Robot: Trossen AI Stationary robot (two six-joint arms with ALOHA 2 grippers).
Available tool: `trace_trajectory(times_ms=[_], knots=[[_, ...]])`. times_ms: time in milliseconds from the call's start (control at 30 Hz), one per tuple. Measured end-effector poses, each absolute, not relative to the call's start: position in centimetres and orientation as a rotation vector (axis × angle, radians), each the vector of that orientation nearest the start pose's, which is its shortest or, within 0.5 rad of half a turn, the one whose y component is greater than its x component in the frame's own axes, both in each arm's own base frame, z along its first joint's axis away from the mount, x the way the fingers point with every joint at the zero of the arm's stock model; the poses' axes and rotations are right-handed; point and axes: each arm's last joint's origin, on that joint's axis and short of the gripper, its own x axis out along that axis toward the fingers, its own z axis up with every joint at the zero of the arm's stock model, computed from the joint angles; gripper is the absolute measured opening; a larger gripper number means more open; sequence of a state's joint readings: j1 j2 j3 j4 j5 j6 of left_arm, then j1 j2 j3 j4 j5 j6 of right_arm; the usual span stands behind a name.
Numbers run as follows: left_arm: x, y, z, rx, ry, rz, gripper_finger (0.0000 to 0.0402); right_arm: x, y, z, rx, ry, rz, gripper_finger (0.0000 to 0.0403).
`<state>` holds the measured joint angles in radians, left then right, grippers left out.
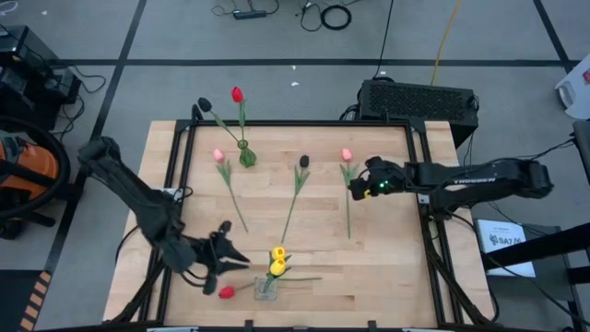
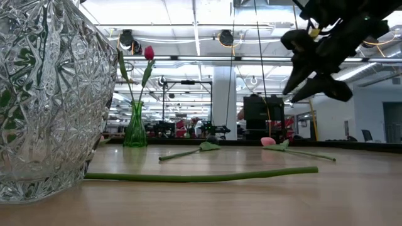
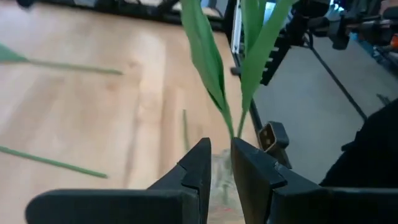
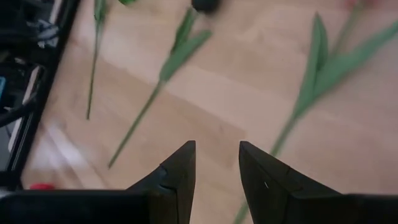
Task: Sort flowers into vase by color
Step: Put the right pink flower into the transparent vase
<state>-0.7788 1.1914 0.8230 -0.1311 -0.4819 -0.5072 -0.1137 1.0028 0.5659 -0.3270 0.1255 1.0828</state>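
Two yellow tulips [image 1: 277,261] are sitting in the clear vase [image 1: 265,289] beside the left gripper [image 1: 224,261], fingers nearly together on nothing. Four are still lying loose — right gripper [image 1: 353,187], fingers apart and empty, is hovering by the pink tulip [image 1: 347,155].

Your left arm: reaches from the left edge to the lower middle | left gripper [image 1: 224,259]: raised, fingers a narrow gap apart | your right arm: comes in level from the right edge | right gripper [image 1: 355,186]: centre-right, raised, fingers parted, nothing between
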Motion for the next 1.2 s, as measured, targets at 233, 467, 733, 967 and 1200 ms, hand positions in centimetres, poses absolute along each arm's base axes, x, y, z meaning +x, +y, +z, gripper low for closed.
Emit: trace_trajectory(times_ms=[233,467,733,967,1200], knots=[[16.9,-14.2,30.2,-0.007,0.323,-0.095,0.0068,21.4,-3.6,20.8,0.934,0.477,-0.568,0.0114],[16.1,-13.4,31.3,0.058,0.267,-0.081,0.0068,23.7,-4.5,21.5,0.838,0.465,-0.546,0.0114],[16.7,-12.3,30.6,0.014,0.293,0.004,0.0068,27.2,-6.2,24.3,0.637,0.618,-0.559,0.0114],[17.9,-10.2,26.0,-0.099,0.294,-0.007,0.0068,28.5,-8.3,25.6,0.67,0.913,-0.711,0.0114],[16.7,-6.4,23.2,-0.148,0.153,-0.11,0.0068,27.7,-9.1,23.0,0.775,1.107,-0.88,0.0114]])
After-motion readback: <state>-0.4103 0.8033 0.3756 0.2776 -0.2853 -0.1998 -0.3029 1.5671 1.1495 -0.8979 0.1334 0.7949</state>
